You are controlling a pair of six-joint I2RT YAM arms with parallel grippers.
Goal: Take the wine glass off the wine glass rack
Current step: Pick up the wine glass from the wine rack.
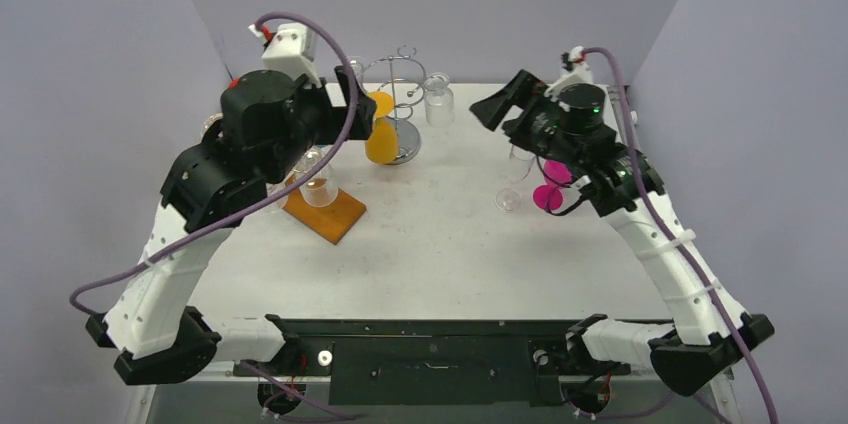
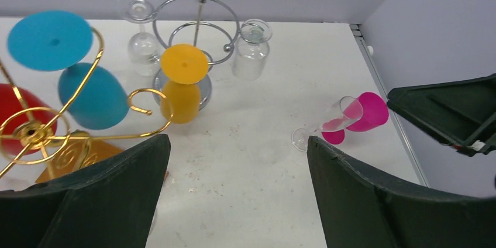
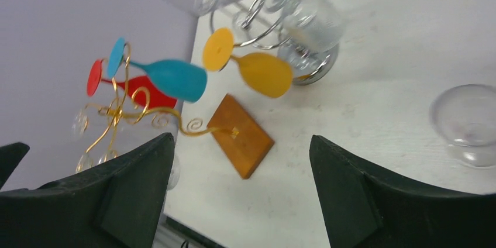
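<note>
A silver wire rack (image 2: 199,23) stands at the back of the table with an orange wine glass (image 2: 181,99) hanging upside down from it, and two clear glasses (image 2: 140,31) beside it. A gold wire rack (image 2: 35,134) on a wooden base (image 1: 325,212) holds a blue glass (image 2: 90,93) and a red glass (image 2: 23,113). My left gripper (image 1: 360,109) is open and empty, close to the left of the orange glass (image 1: 380,139). My right gripper (image 1: 497,101) is open and empty, to the right of the silver rack (image 1: 400,94).
A pink glass (image 1: 550,184) stands on the table at the right, with a clear glass (image 1: 510,179) next to it, below my right gripper. Grey walls close in the table on three sides. The wooden base (image 3: 243,134) sits left of centre.
</note>
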